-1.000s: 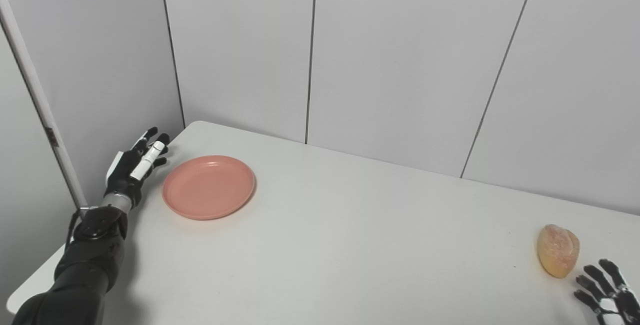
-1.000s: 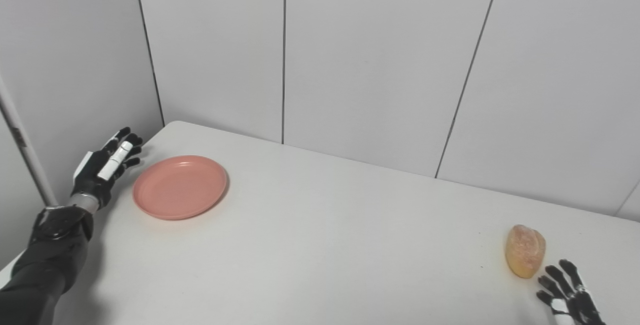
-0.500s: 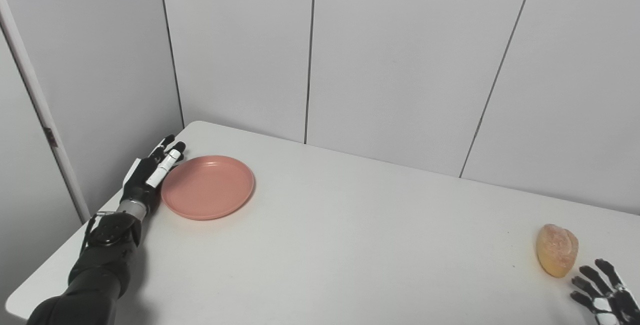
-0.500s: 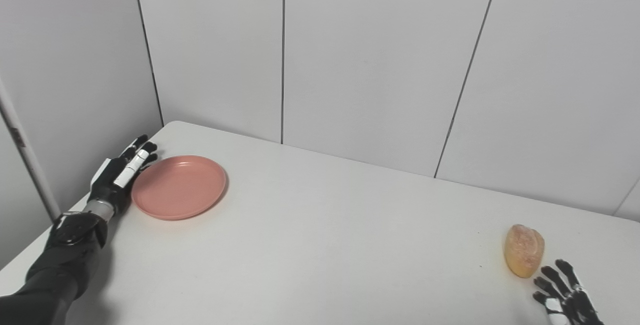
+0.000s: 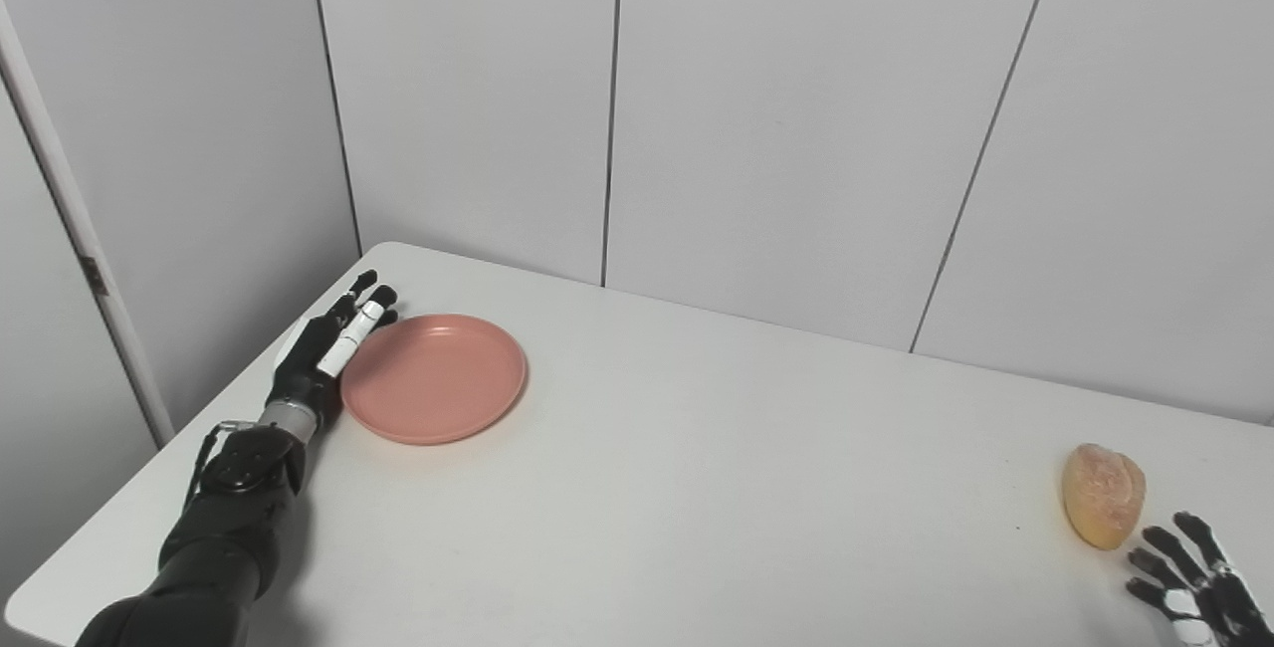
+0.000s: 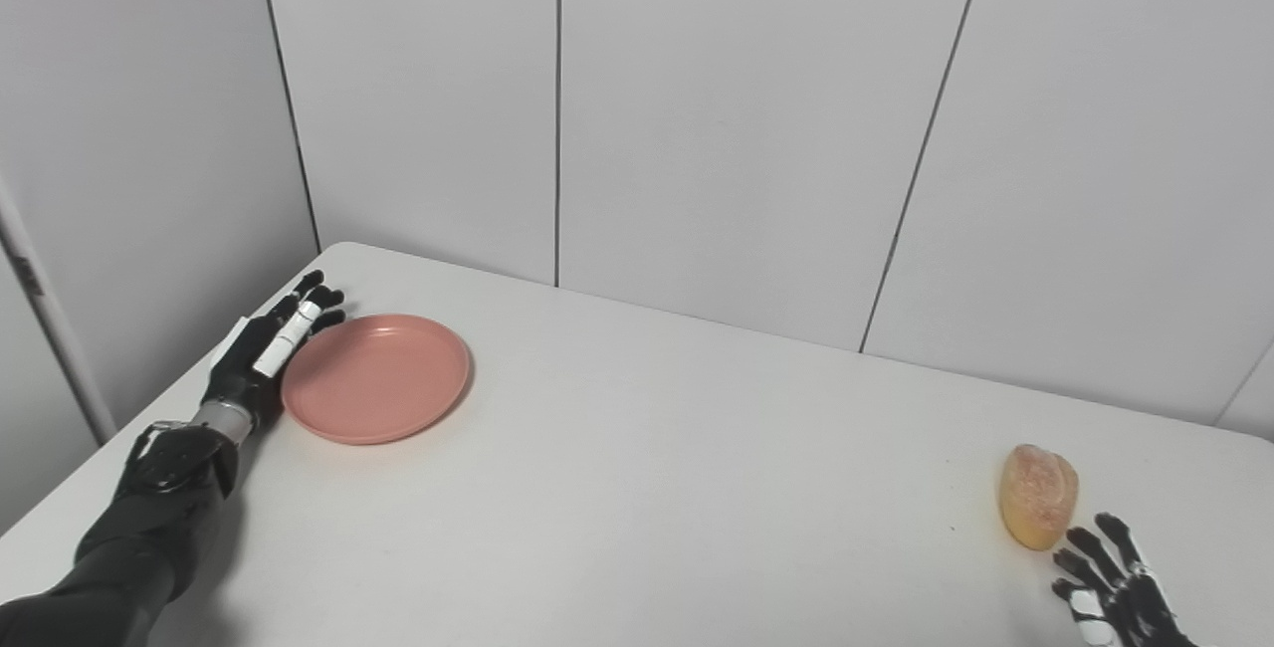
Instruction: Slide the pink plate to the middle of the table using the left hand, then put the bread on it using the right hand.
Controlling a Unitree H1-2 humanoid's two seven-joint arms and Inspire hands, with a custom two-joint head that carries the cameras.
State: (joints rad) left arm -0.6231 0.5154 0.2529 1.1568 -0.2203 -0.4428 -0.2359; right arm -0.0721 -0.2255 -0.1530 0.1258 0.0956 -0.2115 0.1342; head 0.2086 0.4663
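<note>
Left hand [image 5: 320, 360] flat against the pink plate's [image 5: 434, 379] left rim — fingers [image 5: 350, 337] straight, released, grasping nothing. Plate sits on the white desk [image 5: 657, 488] near its far-left corner. Bread [image 5: 1102, 496] lies well right of the plate, right hand [image 6: 1120, 598] just below it — fingers spread, empty.

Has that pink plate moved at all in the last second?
Yes, slightly. The pink plate has slid right, away from the table's left edge, pushed by the left hand against its rim.
</note>
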